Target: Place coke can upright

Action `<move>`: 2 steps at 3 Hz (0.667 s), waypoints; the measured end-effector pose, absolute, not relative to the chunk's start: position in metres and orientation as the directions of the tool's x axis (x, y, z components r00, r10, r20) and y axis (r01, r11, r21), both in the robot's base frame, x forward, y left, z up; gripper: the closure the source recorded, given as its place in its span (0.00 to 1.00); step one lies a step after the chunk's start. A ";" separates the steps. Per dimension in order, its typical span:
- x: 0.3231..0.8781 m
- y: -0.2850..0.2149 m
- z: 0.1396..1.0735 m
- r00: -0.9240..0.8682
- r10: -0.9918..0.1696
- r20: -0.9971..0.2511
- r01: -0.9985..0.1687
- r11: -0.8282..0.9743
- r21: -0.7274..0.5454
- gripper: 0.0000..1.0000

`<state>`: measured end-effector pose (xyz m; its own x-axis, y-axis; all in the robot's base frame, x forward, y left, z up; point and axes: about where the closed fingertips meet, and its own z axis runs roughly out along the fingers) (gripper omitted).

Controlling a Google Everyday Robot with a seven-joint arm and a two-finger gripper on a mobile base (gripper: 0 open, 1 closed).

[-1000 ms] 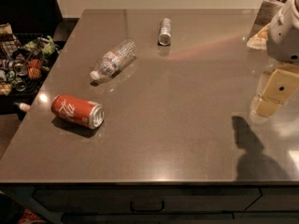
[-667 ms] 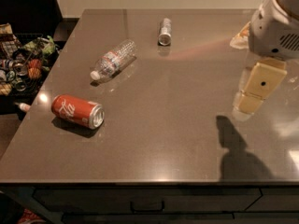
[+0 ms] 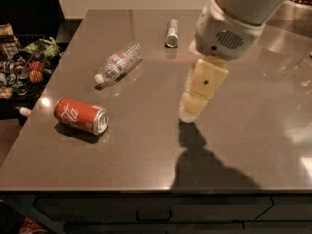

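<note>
The red coke can (image 3: 81, 116) with white script lies on its side near the table's front left, silver top facing right and toward me. My gripper (image 3: 190, 112) hangs from the white arm over the middle of the table, well to the right of the can and apart from it, holding nothing that I can see.
A clear plastic bottle (image 3: 117, 63) lies on its side behind the can. A slim silver can (image 3: 171, 32) lies at the back centre. A basket of snacks (image 3: 19, 67) stands off the brown table's (image 3: 243, 145) left edge.
The arm and gripper have swung left from the table's right edge to over its middle, closer to the coke can. The can, bottle and silver can have not moved.
</note>
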<state>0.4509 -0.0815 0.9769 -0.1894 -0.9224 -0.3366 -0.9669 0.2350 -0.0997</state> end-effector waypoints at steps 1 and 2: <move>0.460 -0.035 0.964 -0.221 -0.919 -0.327 -0.961 0.263 -0.090 0.00; 0.473 0.017 0.945 -0.299 -0.909 -0.292 -0.939 0.334 -0.080 0.00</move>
<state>0.4730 0.0169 0.9452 -0.2987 -0.9086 -0.2920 -0.9390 0.3344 -0.0799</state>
